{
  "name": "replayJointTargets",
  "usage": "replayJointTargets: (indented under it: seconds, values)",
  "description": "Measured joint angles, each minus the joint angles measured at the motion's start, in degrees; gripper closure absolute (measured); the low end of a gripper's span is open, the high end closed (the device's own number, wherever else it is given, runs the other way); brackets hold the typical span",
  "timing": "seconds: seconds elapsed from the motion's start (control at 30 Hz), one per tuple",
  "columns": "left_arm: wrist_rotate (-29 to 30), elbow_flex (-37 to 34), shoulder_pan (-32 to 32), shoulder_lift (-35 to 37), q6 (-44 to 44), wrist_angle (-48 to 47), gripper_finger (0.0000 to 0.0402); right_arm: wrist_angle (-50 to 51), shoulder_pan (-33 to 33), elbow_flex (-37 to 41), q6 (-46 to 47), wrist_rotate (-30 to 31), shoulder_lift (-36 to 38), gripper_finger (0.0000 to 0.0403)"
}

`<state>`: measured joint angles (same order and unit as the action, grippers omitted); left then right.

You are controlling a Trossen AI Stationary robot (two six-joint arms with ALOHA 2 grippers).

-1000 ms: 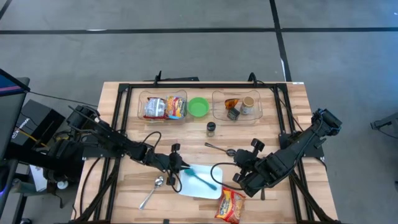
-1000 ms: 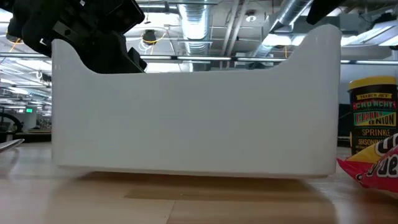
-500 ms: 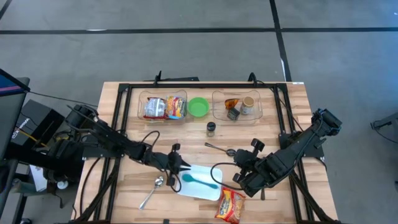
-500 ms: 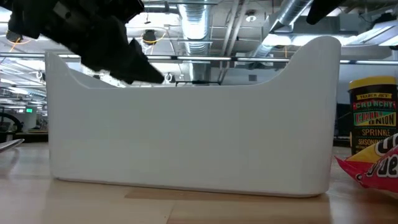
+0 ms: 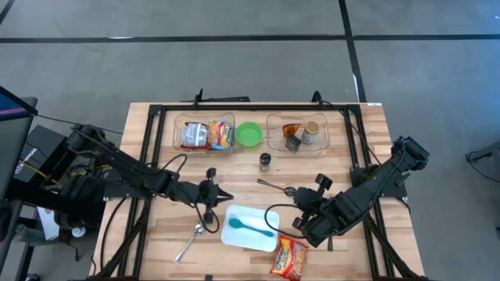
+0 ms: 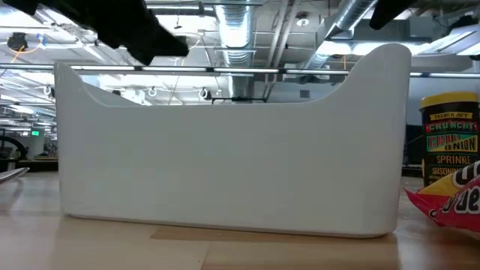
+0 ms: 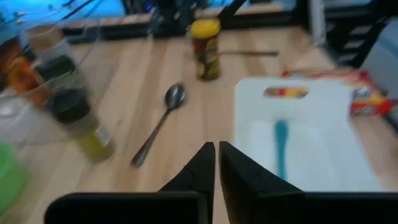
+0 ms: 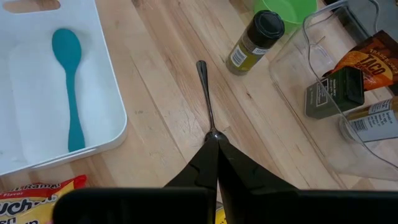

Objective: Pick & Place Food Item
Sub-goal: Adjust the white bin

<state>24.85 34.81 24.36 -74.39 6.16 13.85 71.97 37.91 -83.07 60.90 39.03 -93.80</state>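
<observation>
Pale wooden slatted table (image 5: 156,242), ceiling ducts beyond, yellow-lidded jar (image 6: 451,139) reading "Crunchy Chili Onion", left gripper (image 5: 219,193) and right gripper (image 5: 298,197) both pressed together, empty.

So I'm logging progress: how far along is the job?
Done: the teal spoon lies in the white tray. In hand: nothing; the left gripper is beside the tray, fingers shut. Left: the ramen packet sits on the table, right gripper idle.

Bright even overhead light, soft shadows; left wrist view blurred
</observation>
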Motion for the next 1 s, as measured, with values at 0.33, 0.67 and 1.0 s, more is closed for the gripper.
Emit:
replayJointTargets:
  seconds: [0.33, 0.67, 1.0]
  values:
    - [0.27, 0.04, -4.51, -4.33, 1.8, -7.5, 0.0401, -8.31, 0.0, 0.02, -8.9, 0.02, -0.33, 0.04]
    - [-6.41, 0.04, -5.75, -9.86, 1.71, -7.72, 0.0401, -16.73, -0.04, 2.95, -14.83, 0.0, -0.27, 0.04]
    - [-12.35, 0.04, -5.75, -10.07, 1.77, -7.25, 0.0401, -33.04, -0.25, 12.27, -21.03, -0.17, -0.28, 0.04]
